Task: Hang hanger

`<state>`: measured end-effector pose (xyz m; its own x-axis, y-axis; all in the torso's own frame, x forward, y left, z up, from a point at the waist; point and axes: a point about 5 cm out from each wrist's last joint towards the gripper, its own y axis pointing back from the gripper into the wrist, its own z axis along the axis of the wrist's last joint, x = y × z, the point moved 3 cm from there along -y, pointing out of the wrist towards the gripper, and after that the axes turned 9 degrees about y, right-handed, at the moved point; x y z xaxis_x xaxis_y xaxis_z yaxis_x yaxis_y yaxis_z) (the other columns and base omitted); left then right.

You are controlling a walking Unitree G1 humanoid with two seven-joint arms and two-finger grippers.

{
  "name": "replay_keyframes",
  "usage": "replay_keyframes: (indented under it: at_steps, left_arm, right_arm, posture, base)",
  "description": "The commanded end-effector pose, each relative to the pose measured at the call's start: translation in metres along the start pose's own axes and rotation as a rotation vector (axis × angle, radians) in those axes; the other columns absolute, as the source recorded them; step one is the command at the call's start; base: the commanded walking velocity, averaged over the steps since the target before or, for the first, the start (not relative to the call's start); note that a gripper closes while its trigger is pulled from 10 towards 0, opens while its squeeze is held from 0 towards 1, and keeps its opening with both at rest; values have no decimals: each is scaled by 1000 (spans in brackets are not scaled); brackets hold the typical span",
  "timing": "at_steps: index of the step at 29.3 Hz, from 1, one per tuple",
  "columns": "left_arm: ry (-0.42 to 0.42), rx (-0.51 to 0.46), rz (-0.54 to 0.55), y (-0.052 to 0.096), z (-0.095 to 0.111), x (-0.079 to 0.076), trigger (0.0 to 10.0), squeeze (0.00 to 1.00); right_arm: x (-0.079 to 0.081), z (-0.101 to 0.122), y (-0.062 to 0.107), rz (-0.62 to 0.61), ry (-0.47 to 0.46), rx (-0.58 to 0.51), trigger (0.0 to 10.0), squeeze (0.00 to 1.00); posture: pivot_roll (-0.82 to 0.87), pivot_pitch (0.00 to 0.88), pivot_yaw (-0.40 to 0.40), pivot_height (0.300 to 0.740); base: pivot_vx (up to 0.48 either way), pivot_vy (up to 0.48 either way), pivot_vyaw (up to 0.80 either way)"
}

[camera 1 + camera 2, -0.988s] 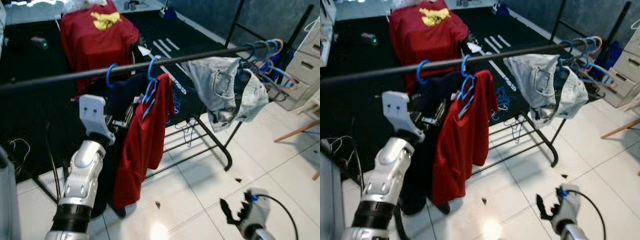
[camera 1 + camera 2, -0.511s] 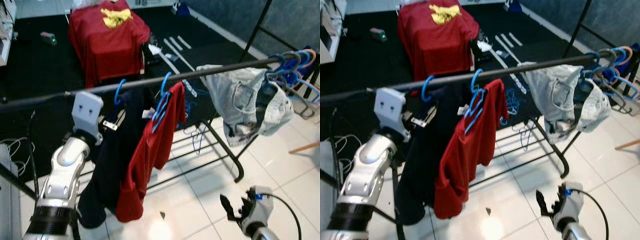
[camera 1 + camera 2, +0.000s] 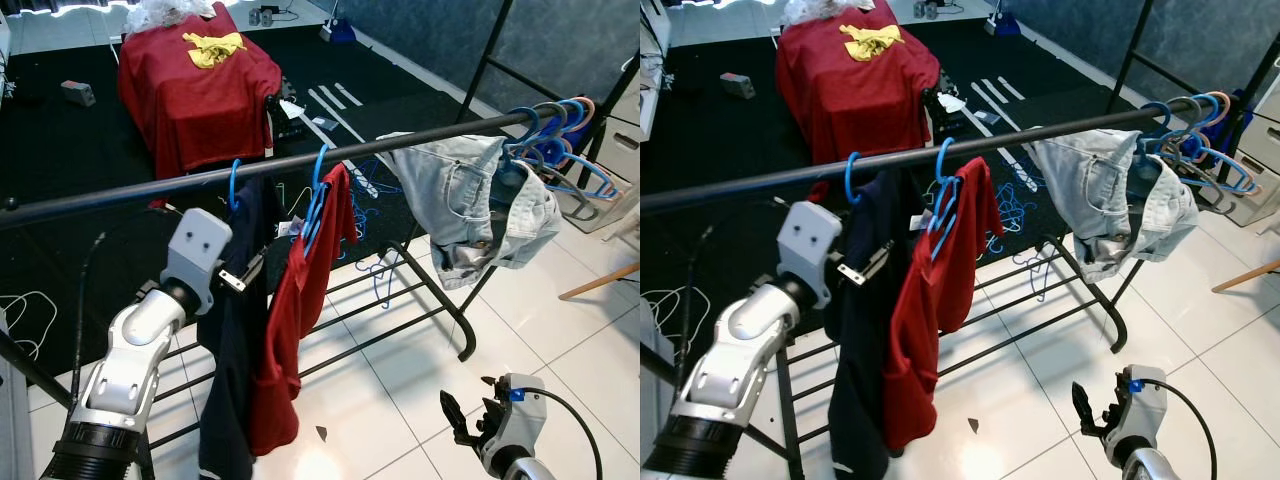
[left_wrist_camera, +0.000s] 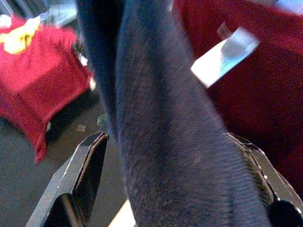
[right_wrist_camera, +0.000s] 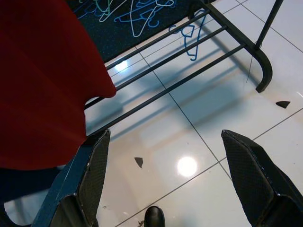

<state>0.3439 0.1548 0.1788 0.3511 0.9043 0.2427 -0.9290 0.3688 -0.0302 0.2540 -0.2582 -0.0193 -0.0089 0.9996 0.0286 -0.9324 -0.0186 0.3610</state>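
The blue hanger [image 3: 236,183] is hooked over the rail [image 3: 110,195], its navy garment [image 4: 161,142] hanging between the left gripper [image 4: 170,182] fingers, spread wide (apparently released). Withdrawal should be straight, avoiding snags. The right gripper [image 5: 175,182] hangs open.

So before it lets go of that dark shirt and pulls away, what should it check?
1. Blue hanger hook over the black rail: ok.
2. Navy shirt hanging free beside the red shirt: ok.
3. Left gripper fingers apart around the navy cloth: ok.
4. Cloth clear of fingers: not ok, it lies between them.
5. Right gripper open, low over the floor tiles: ok.
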Motion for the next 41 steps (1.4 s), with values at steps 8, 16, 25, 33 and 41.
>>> replay_keyframes:
  at_steps: [8, 16, 25, 33, 41]
  left_arm:
    - [-81, 183, 212, 4, -17, 36, 0, 0]
    - [-113, 148, 323, 9, 1, 62, 0, 0]
    - [-60, 105, 295, 10, 10, 57, 10000, 1000]
    - [-63, 142, 253, 7, 5, 47, 10000, 1000]
    - [-70, 158, 237, 10, 19, 56, 10000, 1000]
  right_arm:
    - [-1, -10, 7, -3, 3, 41, 10000, 0]
    - [2, -6, 8, 2, 9, 33, 10000, 0]
    - [4, -4, 8, 7, 0, 30, 10000, 0]
    - [-20, -5, 12, -14, -9, 59, 10000, 0]
    - [-4, -18, 10, -12, -38, 78, 10000, 0]
  posture:
    - [19, 168, -57, 740]
    - [20, 168, -61, 740]
    - [21, 174, -63, 740]
    - [17, 179, -60, 740]
    - [22, 183, -60, 740]
  base:
    - [0, 0, 0]
    - [0, 0, 0]
    - [0, 0, 0]
    - [0, 0, 0]
    - [0, 0, 0]
